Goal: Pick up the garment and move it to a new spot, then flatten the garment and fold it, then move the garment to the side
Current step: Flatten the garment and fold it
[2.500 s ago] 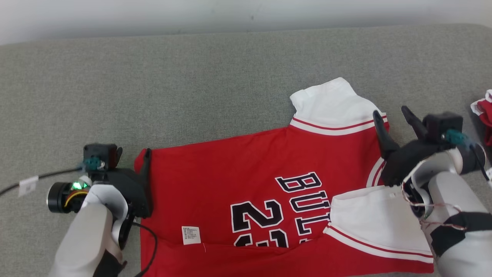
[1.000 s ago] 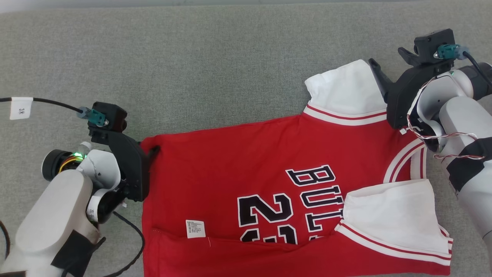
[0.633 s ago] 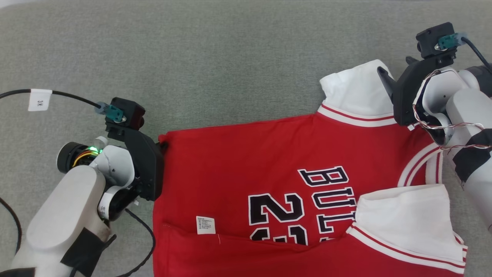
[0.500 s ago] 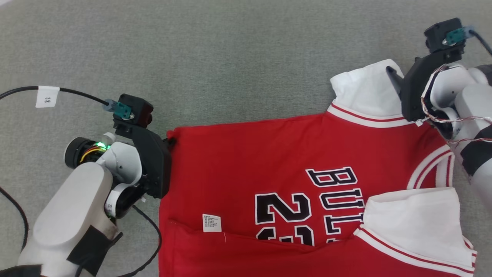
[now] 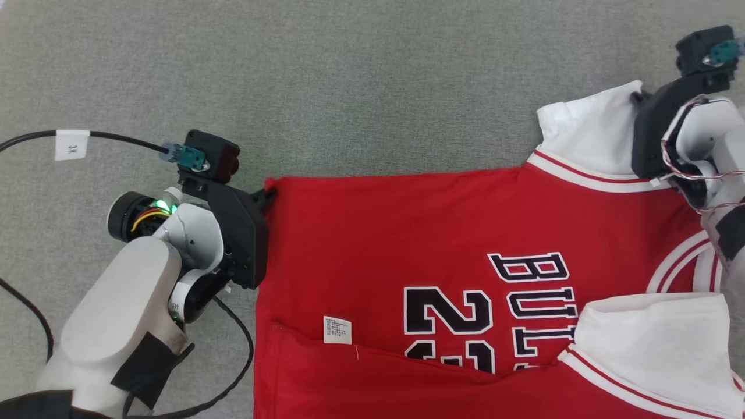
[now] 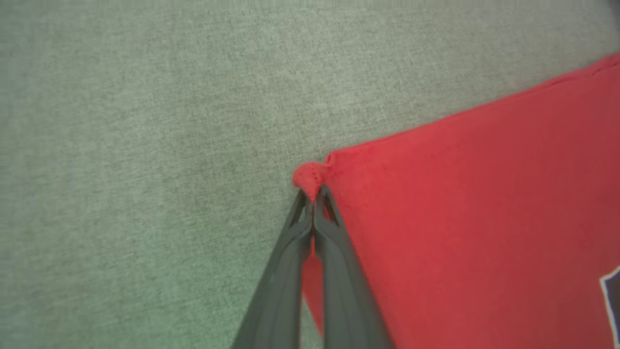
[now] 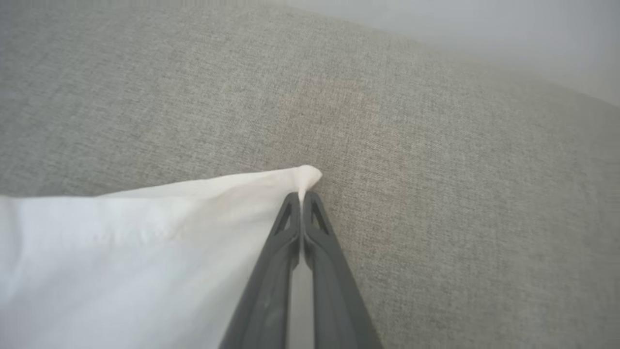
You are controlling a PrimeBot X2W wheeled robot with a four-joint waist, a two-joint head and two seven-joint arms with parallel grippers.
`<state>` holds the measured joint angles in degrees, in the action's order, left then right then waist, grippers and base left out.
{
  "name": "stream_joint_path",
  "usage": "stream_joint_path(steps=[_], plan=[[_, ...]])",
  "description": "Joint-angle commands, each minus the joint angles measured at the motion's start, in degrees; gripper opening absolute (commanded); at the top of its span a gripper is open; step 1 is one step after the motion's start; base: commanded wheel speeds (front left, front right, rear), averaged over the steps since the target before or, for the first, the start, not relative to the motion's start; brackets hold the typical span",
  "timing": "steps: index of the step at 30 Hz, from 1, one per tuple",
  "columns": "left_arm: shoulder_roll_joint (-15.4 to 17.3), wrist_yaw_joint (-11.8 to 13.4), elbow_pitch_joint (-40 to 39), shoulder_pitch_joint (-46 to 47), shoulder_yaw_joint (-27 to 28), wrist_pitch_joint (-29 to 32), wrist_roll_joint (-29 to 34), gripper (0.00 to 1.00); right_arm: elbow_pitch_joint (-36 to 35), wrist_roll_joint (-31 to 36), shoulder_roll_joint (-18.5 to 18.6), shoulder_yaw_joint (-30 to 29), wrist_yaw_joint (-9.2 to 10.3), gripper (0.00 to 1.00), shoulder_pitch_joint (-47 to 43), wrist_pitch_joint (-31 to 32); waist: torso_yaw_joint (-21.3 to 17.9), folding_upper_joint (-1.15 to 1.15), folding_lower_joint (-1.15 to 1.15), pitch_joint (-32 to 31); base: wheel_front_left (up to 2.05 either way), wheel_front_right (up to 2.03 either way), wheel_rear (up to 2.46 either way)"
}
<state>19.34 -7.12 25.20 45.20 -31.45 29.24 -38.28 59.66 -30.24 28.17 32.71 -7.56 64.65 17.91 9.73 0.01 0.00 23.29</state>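
My left tool (image 5: 269, 195) is shut tight on the far left corner of the red shirt (image 5: 407, 233). In the left wrist view the two dark fingers (image 6: 336, 252) press together, and a small bump of red cloth stands out just beyond their tips. My right tool (image 5: 639, 98) is closed too, and it pinches the corner of the white sleeve (image 5: 588, 131) at the far right. In the right wrist view a little white point of cloth shows past the tips.

The shirt lies spread on the grey fabric surface (image 5: 372, 87), front side up, stretched between my two tools, and its far edge is almost straight. The other white sleeve (image 5: 652, 337) is folded over the front and covers a part of the black letters (image 5: 532, 291). Along the near side a strip of red cloth is turned over the front and hides the lower part of the number (image 5: 448, 311). A small white label (image 5: 337, 329) sits just at this fold. A black cable (image 5: 116, 137) with a white tag (image 5: 71, 144) runs to my left wrist.
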Motion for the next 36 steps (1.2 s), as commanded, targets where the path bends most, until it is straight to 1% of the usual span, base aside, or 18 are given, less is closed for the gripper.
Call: stream_joint_path(steps=[1, 4, 7, 9, 10, 14, 19, 20, 22, 23, 25, 29, 36], plan=[[0.2, 0.3, 0.5, 0.8, 0.4, -1.2, 0.5, 0.00, 0.8, 0.5, 0.8, -0.5, 0.19, 0.00, 0.4, -1.5, -0.4, -0.01, 0.00, -0.2, 0.00, 0.00, 0.00], [0.2, 0.6, 1.6, 0.8, 0.7, -2.9, 0.8, 0.00, 2.3, 1.7, 0.7, -1.6, 0.19, 0.00, 1.3, -5.5, -1.0, -0.01, 0.00, -1.0, 0.00, 0.00, 0.00], [0.5, 1.2, 2.9, 1.1, 1.2, -5.5, 1.6, 0.00, 4.0, 3.5, 0.9, -3.3, 0.19, 0.00, 2.2, -10.8, -1.7, -0.01, 0.00, -2.0, 0.00, 0.00, 0.00], [0.4, 1.4, 3.8, 1.4, 1.6, -7.6, 2.1, 0.00, 5.4, 4.6, 0.7, -4.5, 0.19, 0.00, 2.7, -14.3, -2.1, -0.01, 0.00, -2.7, 0.00, 0.00, 0.00], [0.5, 1.6, 4.8, 1.9, 1.8, -10.0, 2.6, 0.00, 6.8, 5.8, 0.3, -5.2, 0.19, 0.00, 3.1, -17.2, -2.5, -0.01, 0.00, -3.5, 0.00, 0.00, 0.00], [0.2, 1.5, 7.3, 1.7, 1.7, -14.2, 3.6, 0.00, 9.5, 7.1, -1.0, -6.9, 0.19, 0.00, 3.1, -21.4, -3.3, -0.01, 0.00, -5.5, 0.00, 0.00, 0.00], [-0.2, 1.1, 9.9, -0.2, 1.5, -18.8, 3.7, 0.00, 10.4, 6.5, -3.2, -7.4, 0.19, 0.00, 0.2, -24.6, -4.5, -0.01, 0.00, -8.7, 0.00, 0.00, 0.00], [-0.2, 1.1, 9.9, -0.2, 1.5, -18.8, 3.7, 0.00, 10.4, 6.5, -3.2, -7.4, 0.19, 0.00, 0.2, -24.6, -4.5, -0.01, 0.00, -8.7, 0.00, 0.00, 0.00], [-0.5, 0.8, 10.9, -2.1, 1.5, -21.7, 3.2, 0.00, 9.7, 5.6, -4.0, -7.3, 0.19, 0.00, -2.0, -26.6, -5.5, -0.01, 0.00, -10.6, 0.00, 0.00, 0.00], [-0.5, 0.8, 10.9, -2.1, 1.5, -21.7, 3.2, 0.00, 9.7, 5.6, -4.0, -7.3, 0.19, 0.00, -2.0, -26.6, -5.5, -0.01, 0.00, -10.6, 0.00, 0.00, 0.00], [-0.5, 0.8, 11.6, -3.9, 1.6, -23.7, 2.8, 0.00, 9.0, 4.8, -4.5, -6.9, 0.19, 0.00, -4.2, -27.7, -6.1, -0.01, 0.00, -12.0, 0.00, 0.00, 0.00], [-0.6, 0.7, 12.7, -7.8, 1.8, -28.0, 2.4, 0.00, 6.8, 2.8, -4.5, -6.4, 0.19, 0.00, -9.1, -29.3, -7.2, -0.01, 0.00, -14.6, 0.00, 0.00, 0.00], [-1.4, 1.2, 14.1, -15.1, 2.3, -33.1, 0.8, 0.00, 1.8, -2.2, -4.1, -6.7, 0.19, 0.00, -19.7, -30.9, -8.8, -0.01, 0.00, -17.6, 0.00, 0.00, 0.00]])
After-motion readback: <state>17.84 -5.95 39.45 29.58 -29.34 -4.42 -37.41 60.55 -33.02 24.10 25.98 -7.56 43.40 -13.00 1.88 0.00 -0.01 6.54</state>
